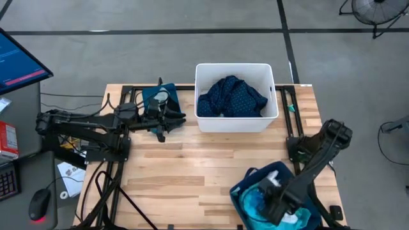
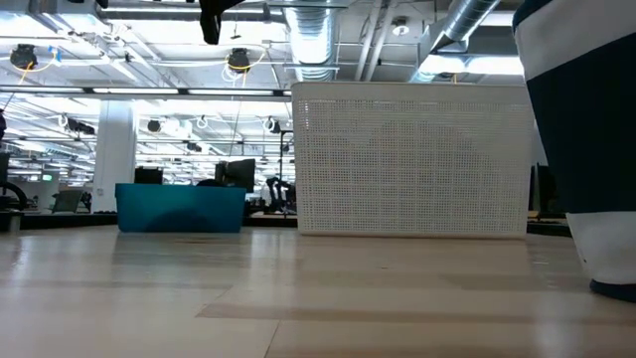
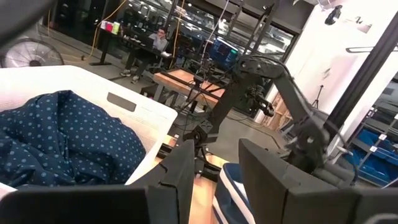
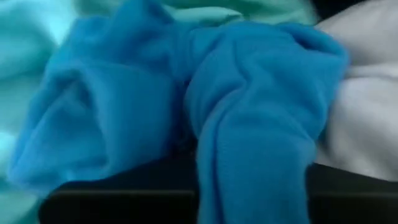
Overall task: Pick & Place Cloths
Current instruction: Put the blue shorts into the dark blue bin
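A navy cloth with small white dots (image 1: 231, 97) lies bunched in the white tub (image 1: 203, 121) and also shows in the left wrist view as the dotted cloth (image 3: 62, 137). My left gripper (image 1: 163, 120) hovers open just left of the tub, beside the teal bin (image 1: 153, 96). My right gripper (image 1: 273, 203) is down inside the navy bin (image 1: 281, 171) at the table's near right. The bin holds a turquoise cloth (image 1: 254, 201). Close up, a bright blue cloth (image 4: 249, 93) fills the view over the turquoise cloth (image 4: 37, 37), with a pale cloth (image 4: 367, 99) beside it. My right gripper (image 4: 252, 186) comes from above into the navy bin and is shut on a bunched fold of the bright blue cloth (image 4: 249, 162), which runs down between the dark fingers (image 4: 118, 196). The cloth still lies on the other cloths in the bin.
The white tub (image 2: 412, 159) stands at the far middle of the table, the teal bin (image 2: 179, 207) to its left. The navy bin's wall (image 2: 581, 149) stands close at the near right. Bare wood lies between them. A person (image 3: 158, 40) sits far off in the room.
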You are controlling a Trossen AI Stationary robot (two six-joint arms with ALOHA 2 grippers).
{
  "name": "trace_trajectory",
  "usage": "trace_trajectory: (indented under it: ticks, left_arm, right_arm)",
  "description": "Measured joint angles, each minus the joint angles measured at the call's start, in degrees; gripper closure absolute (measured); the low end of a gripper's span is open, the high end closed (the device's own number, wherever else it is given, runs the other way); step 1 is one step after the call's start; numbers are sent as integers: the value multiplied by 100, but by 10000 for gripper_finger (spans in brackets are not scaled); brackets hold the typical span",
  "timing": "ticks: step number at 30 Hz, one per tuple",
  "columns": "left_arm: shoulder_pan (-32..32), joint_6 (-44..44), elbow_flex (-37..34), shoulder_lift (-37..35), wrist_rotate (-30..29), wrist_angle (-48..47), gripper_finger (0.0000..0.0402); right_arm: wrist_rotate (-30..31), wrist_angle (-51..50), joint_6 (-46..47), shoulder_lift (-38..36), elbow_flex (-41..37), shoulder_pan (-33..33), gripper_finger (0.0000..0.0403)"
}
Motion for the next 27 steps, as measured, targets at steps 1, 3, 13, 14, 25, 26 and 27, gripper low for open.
trace_trajectory:
  ticks: [1, 3, 13, 14, 25, 26, 27]
  left_arm:
    - [0, 0, 0, 0, 0, 0, 294]
    - [0, 0, 0, 0, 0, 0, 294]
    - [0, 0, 0, 0, 2, 0, 294]
    - [0, 0, 0, 0, 2, 0, 294]
    - [0, -285, -4, -503, 67, -11, 294]
    - [0, -299, -4, -615, 87, -13, 294]
    - [0, -299, -4, -735, 92, -30, 294]
  right_arm:
    - [-79, 343, -86, 70, -134, 0, 377]
    - [-173, 749, -239, 235, -274, -49, 370]
    - [-616, 518, -1200, -141, -317, -465, 237]
    - [-604, 498, -1286, -298, -317, -507, 217]
    - [-386, 576, -1291, -2319, -317, -686, 87]
    - [-216, 594, -1295, -2504, -317, -685, 86]
    - [49, 637, -1342, -2687, -317, -679, 87]
